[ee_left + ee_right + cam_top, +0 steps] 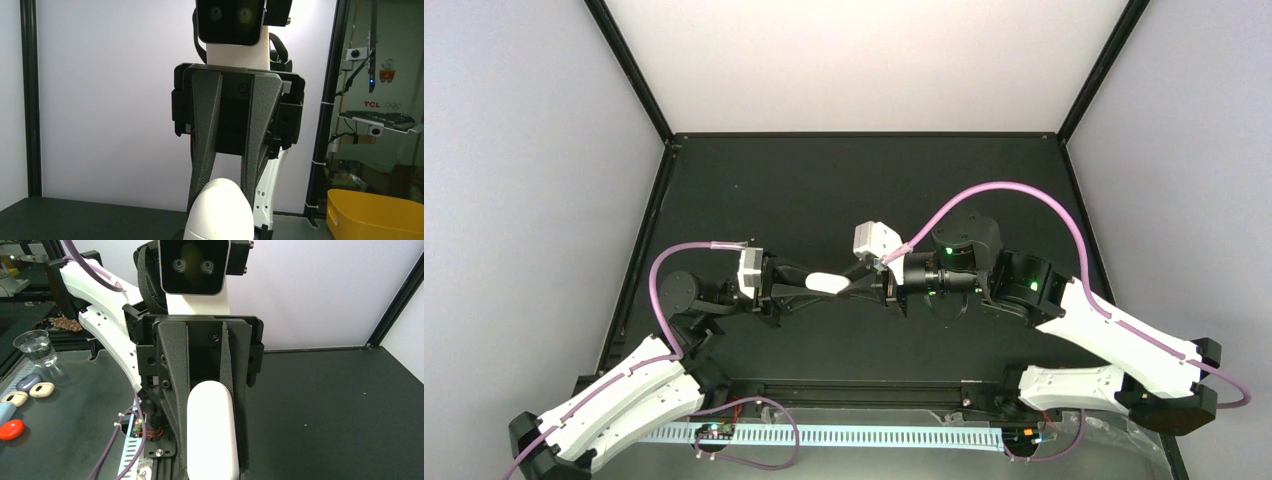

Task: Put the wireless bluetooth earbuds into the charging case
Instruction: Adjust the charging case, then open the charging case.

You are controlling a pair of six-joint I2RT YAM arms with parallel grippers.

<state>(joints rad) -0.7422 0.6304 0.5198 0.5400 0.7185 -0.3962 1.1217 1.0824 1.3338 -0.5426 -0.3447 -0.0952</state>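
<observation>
The white charging case (828,283) hangs shut above the bench (844,190), pinched between left claw (809,285) and right claw (861,281). Its contents are hidden; no earbuds can be made out.

Bare black table (824,190)

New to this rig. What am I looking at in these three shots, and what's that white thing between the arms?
Two robot arms are bolted at the near edge of a black table. The overhead view is from a fixed camera above and behind them. The other two views are from cameras on each wrist, each facing the opposite arm. The left gripper and right gripper meet mid-table, both shut on one smooth white charging case held in the air between them. No earbuds are visible. Off the table, the right wrist view shows a glass cup and small pebble-shaped items.
</observation>
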